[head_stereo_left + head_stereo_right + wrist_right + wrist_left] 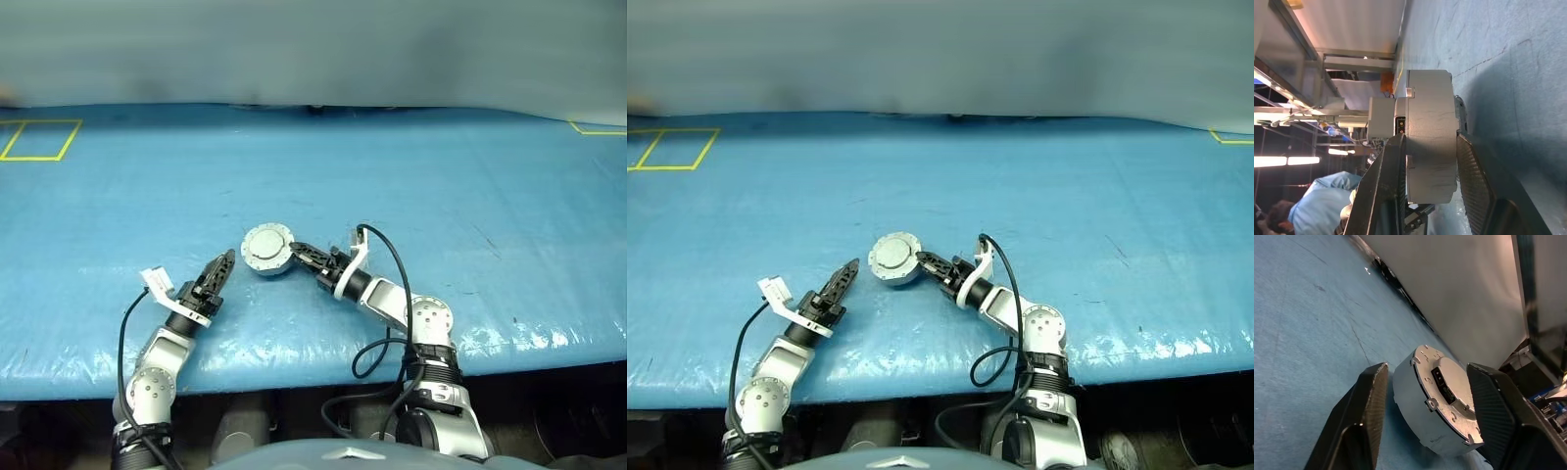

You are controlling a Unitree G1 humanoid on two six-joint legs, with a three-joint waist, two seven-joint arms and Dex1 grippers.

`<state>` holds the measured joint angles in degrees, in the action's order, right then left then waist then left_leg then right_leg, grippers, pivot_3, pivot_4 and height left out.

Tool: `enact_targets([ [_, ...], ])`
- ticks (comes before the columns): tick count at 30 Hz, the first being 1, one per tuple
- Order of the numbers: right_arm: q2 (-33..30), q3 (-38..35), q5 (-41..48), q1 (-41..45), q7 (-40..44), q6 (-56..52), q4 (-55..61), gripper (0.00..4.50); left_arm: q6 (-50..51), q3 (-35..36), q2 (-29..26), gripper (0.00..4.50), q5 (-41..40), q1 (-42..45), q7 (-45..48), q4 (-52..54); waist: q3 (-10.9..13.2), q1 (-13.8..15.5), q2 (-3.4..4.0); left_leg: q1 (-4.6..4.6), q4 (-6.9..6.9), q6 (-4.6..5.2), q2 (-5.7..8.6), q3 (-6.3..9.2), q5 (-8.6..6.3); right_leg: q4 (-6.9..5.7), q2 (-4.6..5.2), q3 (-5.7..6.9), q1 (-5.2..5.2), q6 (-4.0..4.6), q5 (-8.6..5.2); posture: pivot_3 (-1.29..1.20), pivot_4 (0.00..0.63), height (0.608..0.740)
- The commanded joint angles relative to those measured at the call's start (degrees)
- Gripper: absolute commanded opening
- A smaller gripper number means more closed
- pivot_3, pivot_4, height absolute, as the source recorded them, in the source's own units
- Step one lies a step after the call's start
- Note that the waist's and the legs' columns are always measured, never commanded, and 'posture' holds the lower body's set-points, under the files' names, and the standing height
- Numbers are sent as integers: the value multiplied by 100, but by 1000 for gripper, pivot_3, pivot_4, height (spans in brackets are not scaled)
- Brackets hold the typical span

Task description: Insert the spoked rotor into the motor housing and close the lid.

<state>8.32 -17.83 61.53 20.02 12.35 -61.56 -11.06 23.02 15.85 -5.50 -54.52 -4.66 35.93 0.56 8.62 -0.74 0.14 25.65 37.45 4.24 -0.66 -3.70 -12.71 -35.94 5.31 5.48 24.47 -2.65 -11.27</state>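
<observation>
The motor housing [267,249] is a round grey drum at the table's middle, raised and tilted, with the lid [893,255] closed on top, its smooth grey face with a raised centre circle towards me. My right gripper [1431,147] is shut on the motor housing, one finger on each flat face, reaching in from the right [306,255]. My left gripper [221,268] stands open just left of the drum, apart from it; in the left wrist view its fingers [1374,387] are spread wide either side of the housing [1437,406]. The spoked rotor is hidden.
Blue sheeting covers the table [441,196]. A yellow tape rectangle [39,139] marks the far left and a yellow corner [598,127] the far right. The table's front edge [294,377] runs below both arms. A person in blue [1317,205] is in the background.
</observation>
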Motion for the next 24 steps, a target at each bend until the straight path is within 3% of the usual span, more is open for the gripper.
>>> enact_targets([
  [1,416,-118,627,250,45,58,347,1169,296,142,72,4482,-388,20,-115,214,0,2,0,0,0,0,0,0,0,-1,-1,0,-1,1,1,0,150,740],
  [8,429,78,1226,217,-144,-44,544,1169,1066,250,283,4482,-1332,28,-371,429,2,-2,-2,2,18,7,-1,0,-3,-2,-2,-4,-5,-6,1,0,150,740],
  [24,324,634,1303,-27,-186,-129,678,1169,1332,244,687,4482,-1825,349,-361,400,2,2,-2,8,43,15,0,-2,-8,-3,-6,-11,-12,7,9,0,150,740],
])
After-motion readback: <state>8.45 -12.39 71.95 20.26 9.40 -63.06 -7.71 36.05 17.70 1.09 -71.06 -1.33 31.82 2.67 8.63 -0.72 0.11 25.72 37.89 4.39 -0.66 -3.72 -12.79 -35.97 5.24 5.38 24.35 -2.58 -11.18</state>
